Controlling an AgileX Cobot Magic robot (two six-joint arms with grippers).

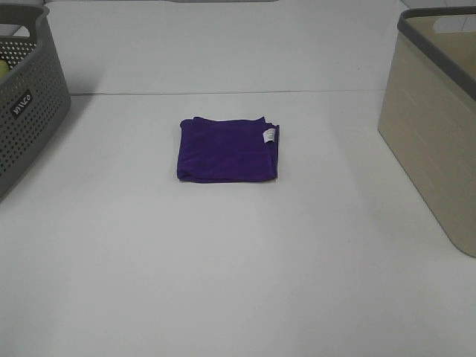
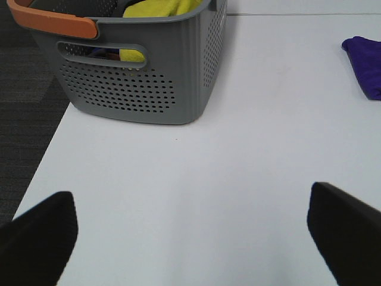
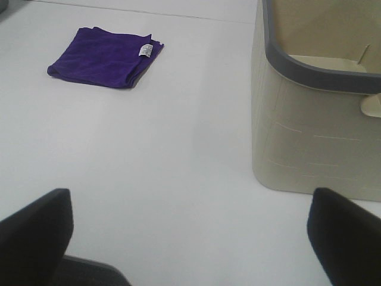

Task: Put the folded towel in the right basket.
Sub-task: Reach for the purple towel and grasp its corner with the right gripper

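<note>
A folded purple towel (image 1: 227, 149) with a small white label lies flat at the middle of the white table. It also shows in the right wrist view (image 3: 105, 56) and, only by a corner, in the left wrist view (image 2: 364, 64). The beige basket (image 1: 439, 111) with a grey rim stands at the right edge; the right wrist view (image 3: 315, 119) shows it empty where I can see in. My left gripper (image 2: 190, 238) is open and empty, far from the towel. My right gripper (image 3: 190, 238) is open and empty, beside the beige basket. Neither gripper shows in the exterior high view.
A grey perforated basket (image 1: 26, 97) stands at the left edge; the left wrist view (image 2: 137, 65) shows yellow cloth (image 2: 158, 9) inside and an orange handle (image 2: 53, 21). The table's left edge (image 2: 41, 161) drops to dark floor. A seam (image 1: 223, 93) crosses the table behind the towel.
</note>
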